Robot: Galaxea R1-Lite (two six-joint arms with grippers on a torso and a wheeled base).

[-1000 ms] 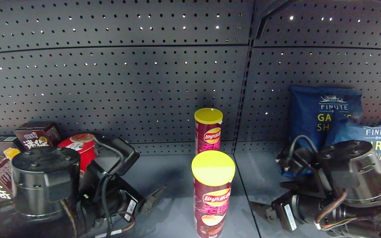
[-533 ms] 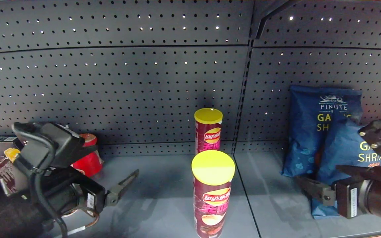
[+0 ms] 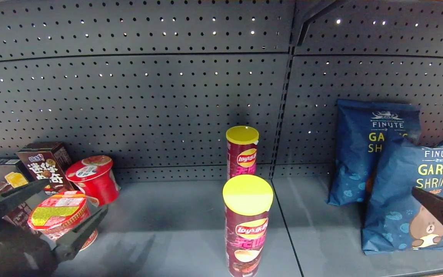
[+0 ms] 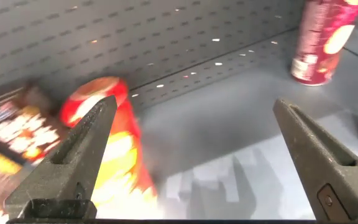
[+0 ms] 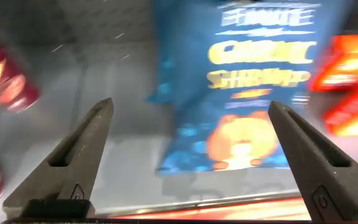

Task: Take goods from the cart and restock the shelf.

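Plainly, left gripper (image 4: 194, 102) gapes wide — noodle cup (image 3: 58, 209) alongside.

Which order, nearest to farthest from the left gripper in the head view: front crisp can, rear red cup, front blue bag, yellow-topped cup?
1. yellow-topped cup, at the left gripper's fingers
2. rear red cup, just behind it, left side
3. front crisp can, centre
4. front blue bag, far right

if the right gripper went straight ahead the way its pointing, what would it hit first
Most likely the front blue snack bag: in the wrist view it stands straight ahead, between the open fingers of the right gripper. How far off the bag is, the pictures do not make clear.
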